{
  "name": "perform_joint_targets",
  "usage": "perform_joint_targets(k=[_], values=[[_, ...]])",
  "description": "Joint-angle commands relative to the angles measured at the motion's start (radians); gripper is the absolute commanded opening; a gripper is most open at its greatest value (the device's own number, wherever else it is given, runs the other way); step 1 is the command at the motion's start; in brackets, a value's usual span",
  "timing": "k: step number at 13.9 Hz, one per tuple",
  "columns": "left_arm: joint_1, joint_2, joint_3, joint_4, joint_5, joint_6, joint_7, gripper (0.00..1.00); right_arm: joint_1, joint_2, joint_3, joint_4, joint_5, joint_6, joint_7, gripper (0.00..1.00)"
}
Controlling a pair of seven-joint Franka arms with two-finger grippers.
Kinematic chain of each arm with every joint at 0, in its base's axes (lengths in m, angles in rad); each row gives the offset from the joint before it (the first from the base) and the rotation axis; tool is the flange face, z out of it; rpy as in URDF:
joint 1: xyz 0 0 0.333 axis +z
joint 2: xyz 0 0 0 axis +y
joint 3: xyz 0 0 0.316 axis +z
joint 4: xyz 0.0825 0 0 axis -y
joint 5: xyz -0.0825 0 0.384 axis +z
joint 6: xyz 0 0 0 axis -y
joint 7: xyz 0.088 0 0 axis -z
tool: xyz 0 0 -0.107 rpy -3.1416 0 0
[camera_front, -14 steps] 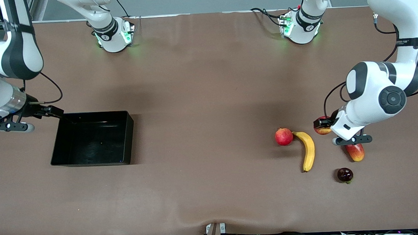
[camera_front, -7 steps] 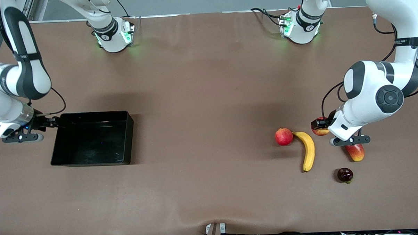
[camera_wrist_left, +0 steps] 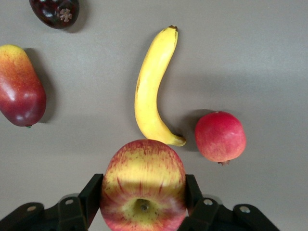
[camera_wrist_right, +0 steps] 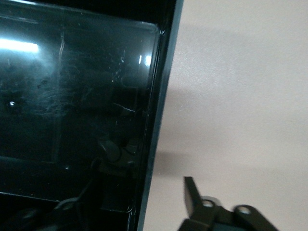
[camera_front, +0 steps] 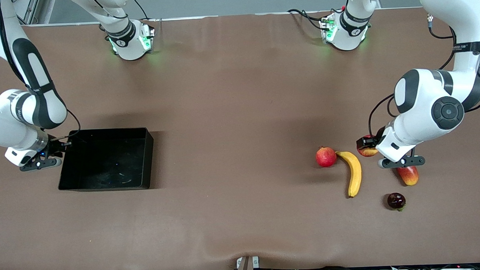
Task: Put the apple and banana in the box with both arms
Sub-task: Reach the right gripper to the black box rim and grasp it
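Now the left tool (camera_wrist_left: 143,202) is shut on the apple (camera_wrist_left: 143,185), with 1 finger on each side of it. The apple sits at the left arm's end of the table (camera_front: 238,91), just beside the banana (camera_front: 354,172). The box (camera_front: 149,154) lies well apart, at the right arm's end. The left arm is the one near the fruit and the right arm is the one near the box.

The right tool (camera_wrist_right: 144,197) sits at the box's wall, 1 finger (camera_wrist_right: 193,195) outside it and the other side dark inside. The fingers look part open, not yet pinching the wall.

The banana lies with its long side running toward the front camera, 1 tip almost touching a pomegranate (camera_front: 325,156). Nearer the camera are a mango (camera_front: 409,175) and a dark fruit (camera_front: 396,200).

I count 1 apple, 1 banana, 1 box, 2 arms and 3 other fruits. The box has nothing in it.
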Motion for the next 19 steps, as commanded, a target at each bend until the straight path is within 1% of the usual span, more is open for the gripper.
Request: perform_joint_targets(k=[1, 5, 7, 9, 11, 12, 14, 16, 19], values=[[-0.013, 0.002, -0.002, 0.045, 0.008, -0.058, -0.015, 0.00, -0.030, 0.003, 0.016, 0.012, 0.000, -0.004, -0.019, 0.00], [-0.015, 0.001, -0.004, 0.050, 0.011, -0.063, -0.015, 0.00, -0.029, -0.007, 0.018, 0.012, 0.000, -0.018, -0.016, 0.00], [-0.015, -0.004, -0.005, 0.056, 0.014, -0.077, -0.015, 0.00, -0.021, -0.033, 0.020, 0.011, 0.001, -0.024, -0.013, 0.00], [-0.015, -0.004, -0.021, 0.080, 0.013, -0.109, -0.016, 0.00, 0.007, -0.091, 0.027, 0.017, 0.009, -0.093, -0.005, 0.00], [-0.014, -0.008, -0.024, 0.096, 0.014, -0.144, -0.015, 0.00, 0.057, -0.149, 0.029, 0.035, 0.059, -0.177, 0.016, 0.00], [-0.014, -0.012, -0.025, 0.104, 0.017, -0.167, -0.013, 0.00, 0.094, -0.166, 0.029, 0.052, 0.072, -0.222, 0.056, 0.00], [-0.009, -0.012, -0.064, 0.139, 0.019, -0.233, -0.015, 0.00, 0.207, -0.198, 0.027, 0.090, 0.072, -0.318, 0.242, 0.00], [-0.010, -0.033, -0.097, 0.157, 0.019, -0.307, -0.027, 0.00, 0.316, -0.200, 0.029, 0.143, 0.072, -0.384, 0.399, 0.00], [-0.009, -0.067, -0.133, 0.171, 0.016, -0.345, -0.062, 0.00, 0.518, -0.192, 0.029, 0.181, 0.088, -0.386, 0.687, 0.00]])
